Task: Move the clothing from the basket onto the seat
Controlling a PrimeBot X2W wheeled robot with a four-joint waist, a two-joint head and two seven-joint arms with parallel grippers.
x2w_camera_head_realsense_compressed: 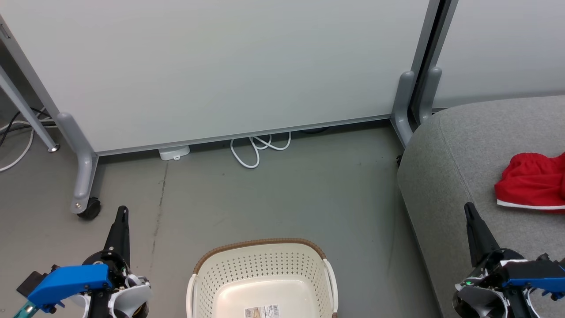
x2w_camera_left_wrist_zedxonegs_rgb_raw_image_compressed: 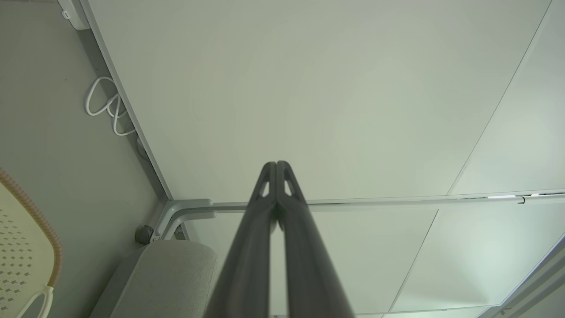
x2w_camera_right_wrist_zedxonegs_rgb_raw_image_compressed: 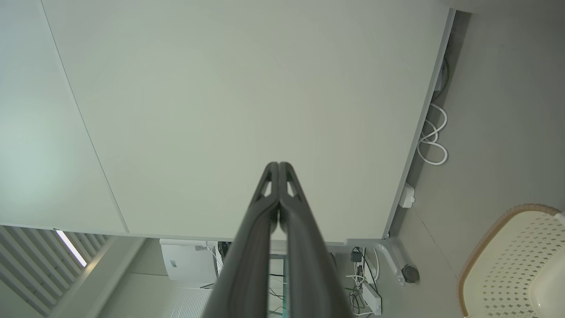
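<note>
Red clothing [x2w_camera_head_realsense_compressed: 532, 183] with a white stripe along its lower hem lies bunched on the grey sofa seat [x2w_camera_head_realsense_compressed: 446, 176], at the right edge of the head view. The frame edge cuts it off, so it may be one piece or two; I cannot tell. Cream basket [x2w_camera_head_realsense_compressed: 260, 265] with a brown woven-look rim stands on the grey floor [x2w_camera_head_realsense_compressed: 287, 198] at bottom centre, left of the seat and apart from it. What shows of its inside is pale plastic, with a label sticker [x2w_camera_head_realsense_compressed: 261, 311] on the bottom. Left gripper [x2w_camera_head_realsense_compressed: 122, 212] sits at lower left over the floor, left of the basket, touching nothing. Its two dark fingers are pressed together to a single point, nothing between them. Left wrist view confirms this, with the tips meeting against a pale partition panel [x2w_camera_head_realsense_compressed: 220, 66]. Right gripper [x2w_camera_head_realsense_compressed: 468, 208] sits at lower right in front of the seat, below and left of the clothing and clear of it. Its fingers are likewise closed tight on nothing, as the right wrist view shows. A white cable [x2w_camera_head_realsense_compressed: 258, 150] loops on the floor under the panel's lower edge. A black caster [x2w_camera_head_realsense_compressed: 89, 208] sits under the grey panel foot at left.
</note>
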